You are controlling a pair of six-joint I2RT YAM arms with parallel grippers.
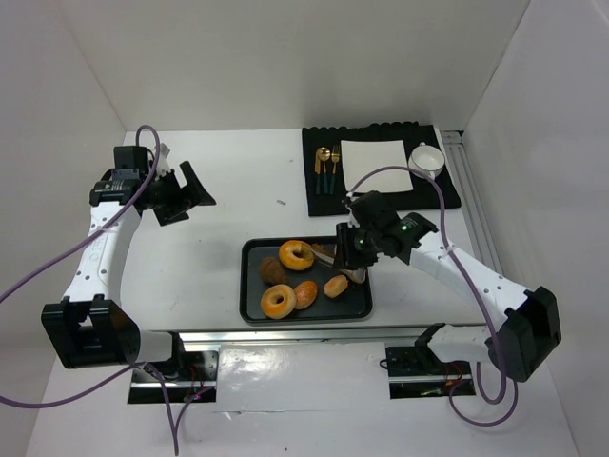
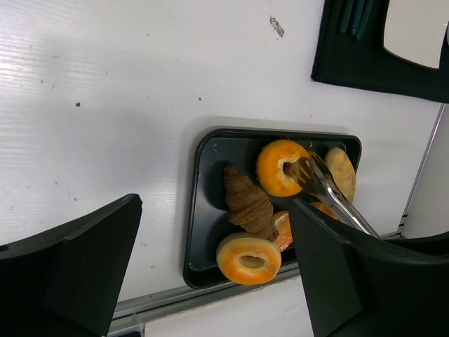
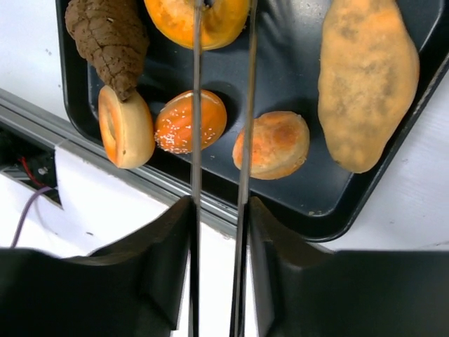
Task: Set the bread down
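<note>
**A:** While the right gripper [image 3: 219, 205] squeezes the tongs [image 3: 196, 105], why does it reach over the tray [image 1: 249, 286] from the right?

**B:** I think so that the thin steel blades, not its wide black fingers, meet the bread. Their tips lie at the glossy orange bagel [image 2: 269, 168], on the far side of the tray. Whether they pinch it, I cannot tell.

**A:** And the other pieces?

**B:** A ridged dark croissant [image 2: 247, 200], a seeded bun [image 3: 191, 121] and a long matte roll [image 3: 368, 77], all lying in the tray.

**A:** The left gripper [image 1: 181, 195]?

**B:** Spread wide, holding nothing, far left, probably to leave room
</note>
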